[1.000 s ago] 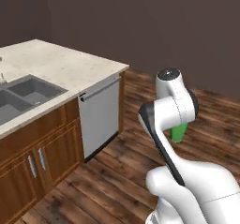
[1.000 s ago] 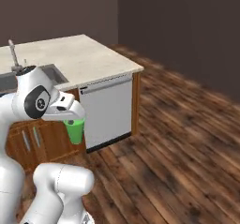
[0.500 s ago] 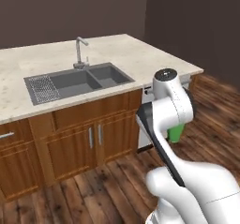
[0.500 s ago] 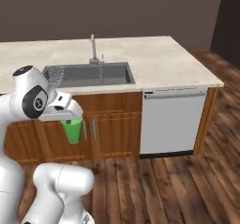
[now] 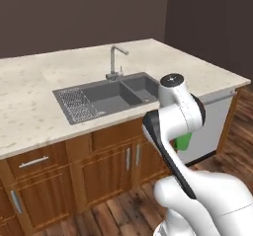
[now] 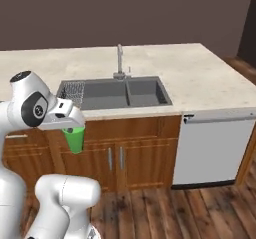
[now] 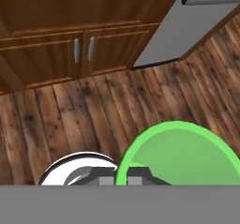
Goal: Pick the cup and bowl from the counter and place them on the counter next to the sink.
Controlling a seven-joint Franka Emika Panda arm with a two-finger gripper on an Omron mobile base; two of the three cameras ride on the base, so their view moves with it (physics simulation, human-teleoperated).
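My gripper [image 6: 73,128] is shut on the rim of the bright green cup [image 6: 75,139], which hangs upright below the hand, out in front of the cabinets and lower than the counter top. In the left base view the cup [image 5: 184,141] peeks out from behind my forearm. The hand view looks down into the cup [image 7: 183,157], with the fingertips clamped on its near rim over wooden floor. The dark grey sink [image 5: 111,97] lies straight ahead in the cream counter [image 5: 29,111]. The bowl is out of view.
A steel faucet [image 6: 120,60] rises behind the sink [image 6: 115,93], with a wire rack section [image 5: 76,106] at its left end. Brown cabinet doors [image 6: 115,158] and a grey dishwasher [image 6: 212,148] front the counter [image 6: 200,78]. Wood floor [image 7: 84,115] lies between me and them.
The whole scene has swung across both base views because the base moved: the sink now sits in the middle ahead. The cup stays in the shut gripper, held the same way.
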